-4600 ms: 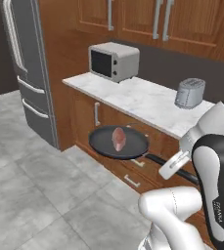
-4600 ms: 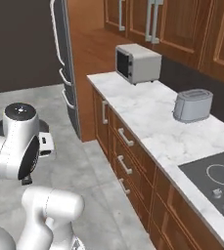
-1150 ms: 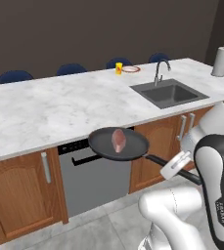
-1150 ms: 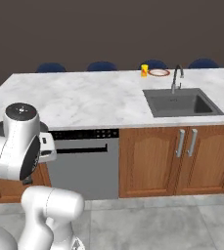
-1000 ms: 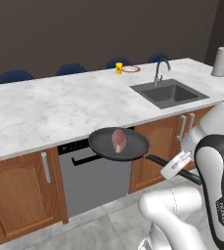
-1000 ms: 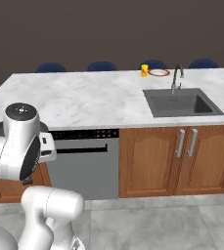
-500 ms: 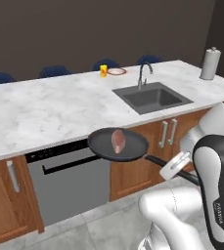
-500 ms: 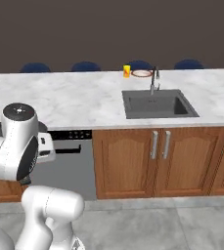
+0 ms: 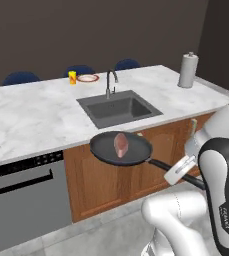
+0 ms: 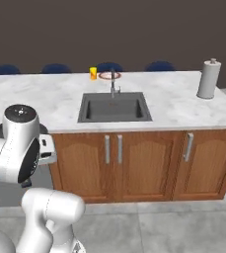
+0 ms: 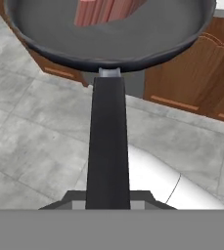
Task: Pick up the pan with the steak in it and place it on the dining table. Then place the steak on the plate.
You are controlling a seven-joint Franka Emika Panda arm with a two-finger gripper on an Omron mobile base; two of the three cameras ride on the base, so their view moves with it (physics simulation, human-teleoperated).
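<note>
Clamped tight on the far end of the long black handle, the gripper (image 11: 108,205) holds the pan (image 9: 121,148) out level in the air, in front of the wooden cabinet fronts and just below the near edge of the dining table (image 9: 31,115). The steak (image 9: 121,144) sits near the middle of the pan, a pinkish slab standing a little proud of the shallow rim; in the hand view its red side shows just past the pan wall (image 11: 108,53). Nothing else is in the pan. Beyond it, the dark inset sink (image 9: 118,107) looks empty, with the tap (image 9: 109,82) at its far edge. The plate (image 9: 87,78) lies far across the marble beside a small yellow cup (image 9: 72,77), with nothing on it that I can make out. A paper towel roll (image 9: 188,70) stands at the right end. The risk from here, as I judge it: held only by the handle tip, the pan could tip or swing and let the steak slide over the low rim; lifted too little, it could knock the table edge, or be set down over the sink.
</note>
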